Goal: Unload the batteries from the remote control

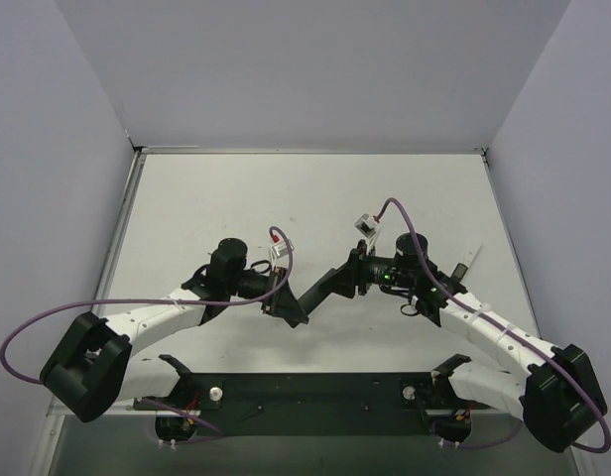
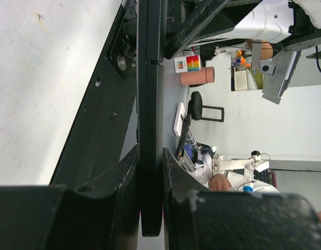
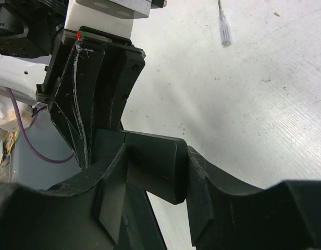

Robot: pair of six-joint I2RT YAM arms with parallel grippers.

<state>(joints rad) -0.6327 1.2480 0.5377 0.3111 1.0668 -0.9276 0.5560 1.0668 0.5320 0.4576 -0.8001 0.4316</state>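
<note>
The black remote control (image 1: 316,289) hangs above the table between my two grippers. My left gripper (image 1: 287,306) is shut on one end of it. In the left wrist view the remote (image 2: 150,78) shows edge-on as a thin black bar clamped at my left gripper (image 2: 150,159). My right gripper (image 1: 342,276) is shut on the other end. In the right wrist view that rounded end (image 3: 161,174) sits between my right gripper's (image 3: 157,152) fingers, with the left gripper's fingers (image 3: 93,73) behind it. No green batteries show in any view.
A thin white stick (image 1: 467,261) lies on the table at the right. Grey walls enclose the white table (image 1: 236,198) on three sides. The arm bases sit at the near edge.
</note>
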